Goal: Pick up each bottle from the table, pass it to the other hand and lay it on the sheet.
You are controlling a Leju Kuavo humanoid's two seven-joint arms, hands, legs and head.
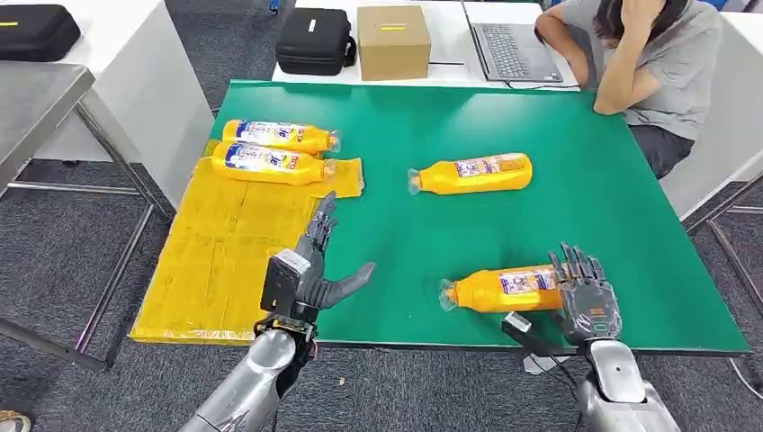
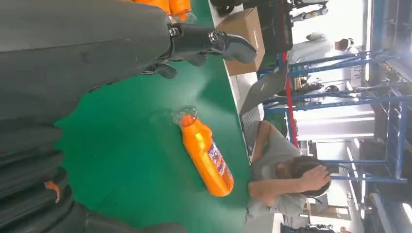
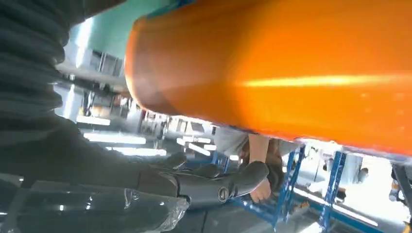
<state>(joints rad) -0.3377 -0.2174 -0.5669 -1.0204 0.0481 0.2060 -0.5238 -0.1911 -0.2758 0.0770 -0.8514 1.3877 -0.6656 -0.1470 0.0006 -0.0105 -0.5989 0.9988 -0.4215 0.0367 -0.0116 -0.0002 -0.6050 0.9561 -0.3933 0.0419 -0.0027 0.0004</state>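
Two orange bottles [image 1: 274, 135] [image 1: 265, 164] lie side by side at the far end of the yellow sheet [image 1: 211, 265], which covers the left of the green table [image 1: 558, 126]. A third bottle [image 1: 470, 174] [image 2: 206, 156] lies on the green in the middle. A fourth bottle [image 1: 498, 290] [image 3: 272, 68] lies near the front edge, cap pointing left. My right hand [image 1: 583, 295] is at this bottle's base end, fingers [image 3: 214, 184] straight and spread, not wrapped around it. My left hand [image 1: 315, 261] hovers open over the sheet's right edge, holding nothing, its fingers [image 2: 214, 41] extended.
A person [image 1: 648, 63] sits at the far right corner, leaning on an elbow beside a laptop [image 1: 513, 49]. A cardboard box [image 1: 393, 40] and a black case [image 1: 313, 40] stand on the white table behind. A grey table [image 1: 36, 99] is to the left.
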